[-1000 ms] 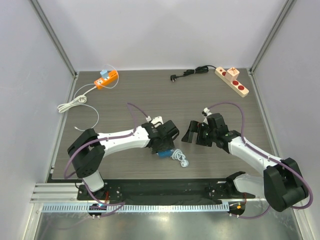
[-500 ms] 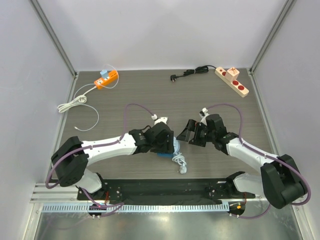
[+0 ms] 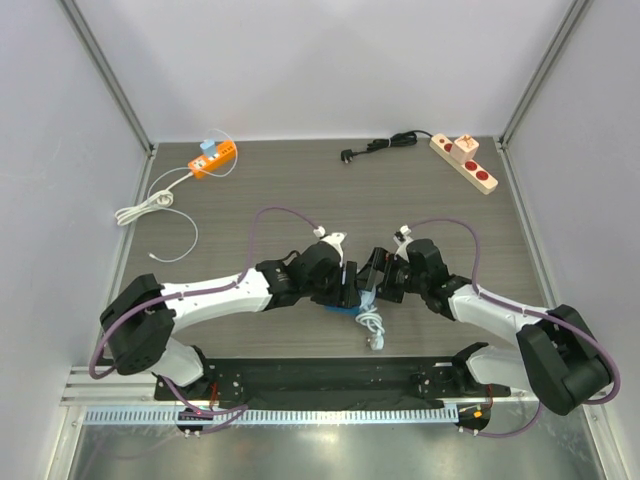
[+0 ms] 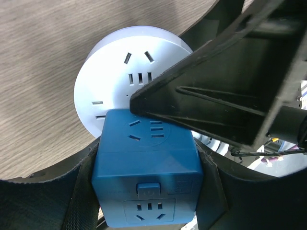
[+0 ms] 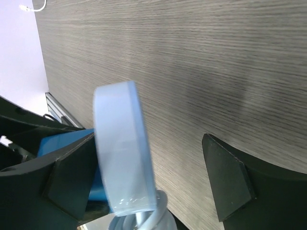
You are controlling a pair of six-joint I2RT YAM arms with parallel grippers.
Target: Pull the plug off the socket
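Note:
My left gripper (image 3: 343, 283) is shut on a blue cube socket (image 4: 146, 172), its pads (image 4: 79, 196) pressing both sides; the gripper's midpoint in the left wrist view (image 4: 146, 165) lies on the cube. A white round disc with socket holes (image 4: 127, 79) sits against the cube's far face. My right gripper (image 3: 372, 276) is open, and its fingers (image 5: 225, 187) straddle the disc (image 5: 122, 153), seen edge-on, and are starting to close. A white coiled cable (image 3: 372, 326) hangs from the disc toward the table's near edge.
An orange power strip (image 3: 215, 157) with a white cable (image 3: 145, 205) lies at the back left. A beige strip with red sockets (image 3: 463, 160) and a black cord (image 3: 385, 145) lies at the back right. A black rail (image 3: 330, 375) runs along the near edge.
My left gripper has carried the blue cube, disc and cable to the right. My right gripper has moved left, and its open fingers now sit around the white disc.

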